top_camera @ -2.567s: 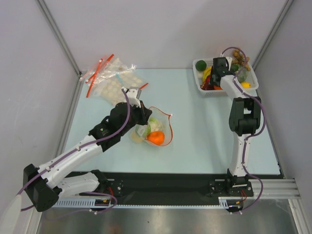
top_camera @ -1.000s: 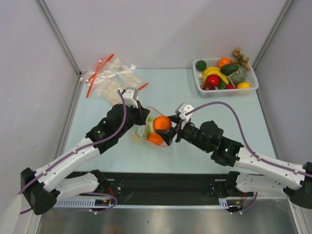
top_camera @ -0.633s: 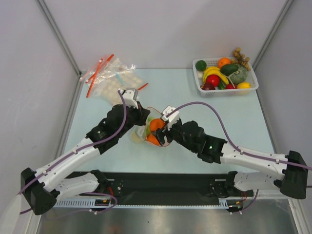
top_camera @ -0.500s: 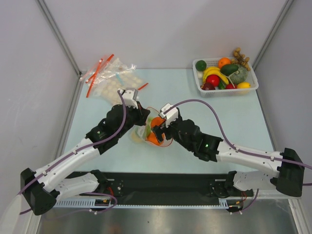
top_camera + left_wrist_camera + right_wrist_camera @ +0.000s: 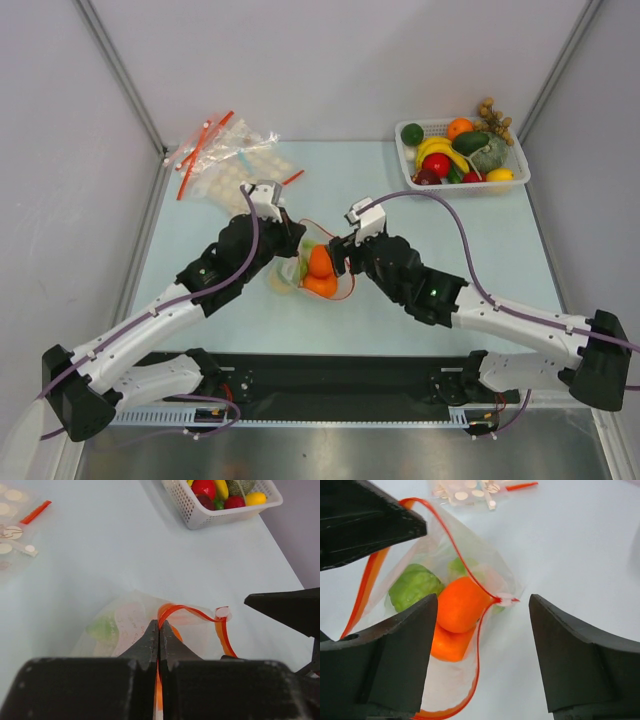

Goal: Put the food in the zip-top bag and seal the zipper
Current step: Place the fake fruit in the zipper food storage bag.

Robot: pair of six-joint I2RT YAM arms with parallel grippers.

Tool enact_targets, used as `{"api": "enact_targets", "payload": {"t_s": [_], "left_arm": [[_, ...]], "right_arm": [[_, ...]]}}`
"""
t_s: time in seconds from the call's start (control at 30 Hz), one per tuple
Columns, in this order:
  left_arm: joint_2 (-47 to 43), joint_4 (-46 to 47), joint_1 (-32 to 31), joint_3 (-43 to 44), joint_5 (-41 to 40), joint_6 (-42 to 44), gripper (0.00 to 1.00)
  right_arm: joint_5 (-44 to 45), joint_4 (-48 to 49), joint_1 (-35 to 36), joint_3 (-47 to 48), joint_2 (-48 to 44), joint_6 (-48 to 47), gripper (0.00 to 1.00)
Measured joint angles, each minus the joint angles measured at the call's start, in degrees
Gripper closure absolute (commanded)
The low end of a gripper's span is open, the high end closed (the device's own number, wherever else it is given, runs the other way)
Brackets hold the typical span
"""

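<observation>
The clear zip-top bag lies mid-table with its mouth held up. My left gripper is shut on its red-orange zipper, pinching the strip between the fingertips; the white slider sits at the strip's far end. Inside the bag lie two oranges, one on the other, beside a green round piece. My right gripper hovers open and empty just over the bag's mouth, at its right side.
A white basket with more toy fruit stands at the back right corner. Crinkled disc-dotted bags with red strips lie at the back left. The black rail runs along the near edge.
My right gripper carried an orange from the basket into the bag's mouth, let it go, and drew back slightly to the right. The left gripper kept its hold on the zipper.
</observation>
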Motion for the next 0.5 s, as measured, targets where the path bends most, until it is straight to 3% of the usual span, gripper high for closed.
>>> {"api": "enact_targets", "payload": {"t_s": [0.23, 0.5], "left_arm": [[-0.70, -1.77, 0.00, 0.00, -5.42, -0.68, 1.00], [-1.88, -3.67, 0.00, 0.00, -12.68, -2.43, 1.00]], "right_arm": [[-1.01, -4.70, -2.51, 1.42, 0.22, 7.28, 0.30], [-3.45, -8.20, -1.79, 3.82, 3.61, 9.40, 0.42]]}}
